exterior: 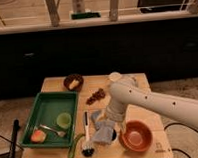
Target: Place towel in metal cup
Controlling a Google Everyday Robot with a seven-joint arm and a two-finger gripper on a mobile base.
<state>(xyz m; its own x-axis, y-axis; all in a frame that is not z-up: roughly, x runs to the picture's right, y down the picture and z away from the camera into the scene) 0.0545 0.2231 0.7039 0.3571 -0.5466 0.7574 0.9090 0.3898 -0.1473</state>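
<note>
Grey towel (101, 133) beneath the gripper (108, 118), grasp unclear, between brush (87, 143) and orange bowl (127, 140).

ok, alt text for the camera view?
White robot arm's hand is down at a crumpled grey towel near the front of the wooden table, beside an orange bowl. A green plastic tray sits at image left.

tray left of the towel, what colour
Green plastic tray, camera view; pincer sits over the grey cloth towel.
</note>
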